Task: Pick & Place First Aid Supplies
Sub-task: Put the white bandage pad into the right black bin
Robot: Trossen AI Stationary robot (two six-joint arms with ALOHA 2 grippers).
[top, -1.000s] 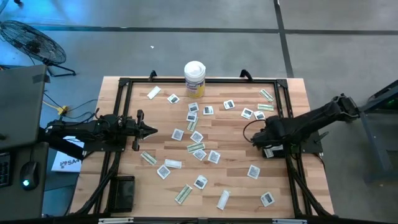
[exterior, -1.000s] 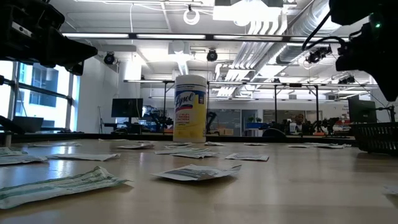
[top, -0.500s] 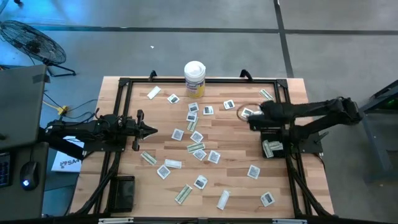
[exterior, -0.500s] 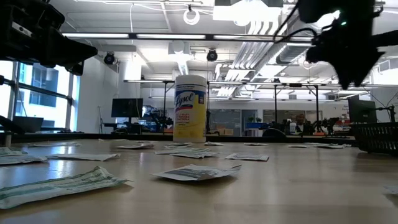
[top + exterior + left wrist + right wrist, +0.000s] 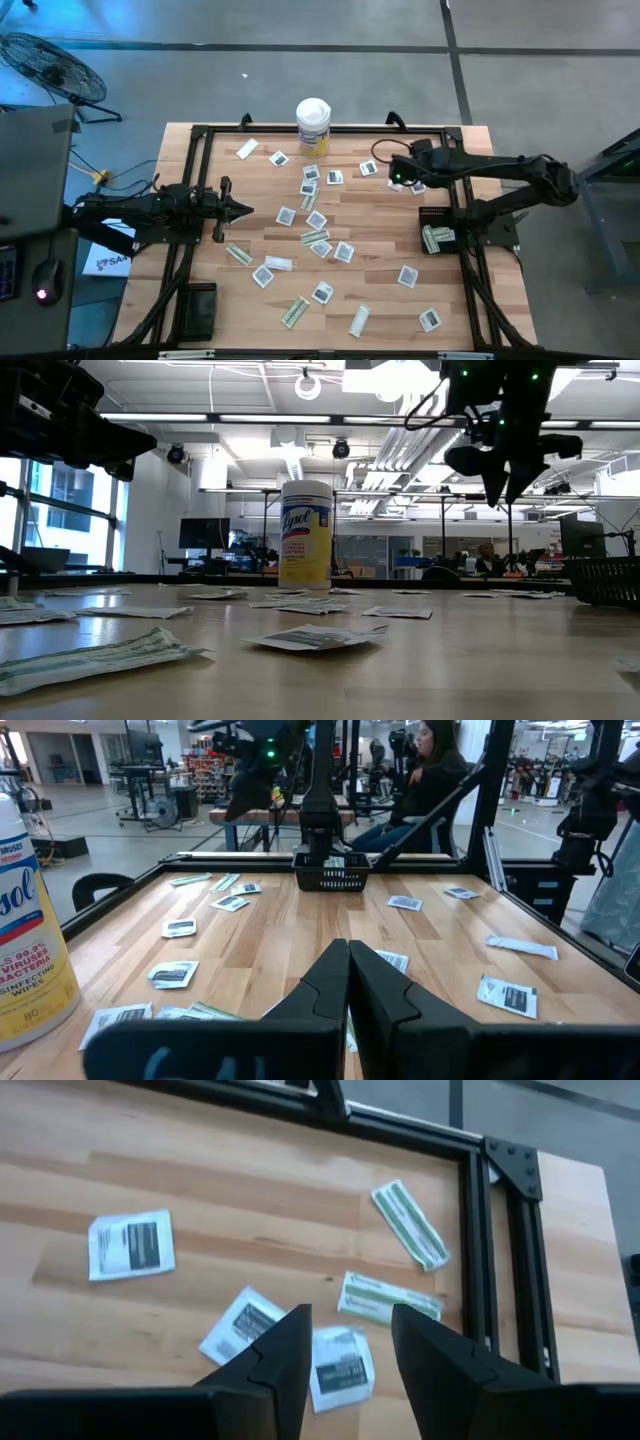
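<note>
The right gripper [image 5: 345,1342], fingers parted and empty, hovers over a square sachet [image 5: 338,1367] lying flat on the worktop [image 5: 380,225] near its 1 o'clock corner, directly below. The left gripper [image 5: 243,209], fingers closed, waits at 9 o'clock.

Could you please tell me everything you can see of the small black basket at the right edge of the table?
The basket is a small, dark, rectangular bin with latticed, mesh-like walls that look like plastic. It sits upright at the table's right edge, against the black frame rail. From above, a few pale-green and white packets lie inside it. In the left wrist view it shows at the far end of the table, in front of the right arm's base. No gripper touches it; the right gripper hangs open over packets farther back.
</note>
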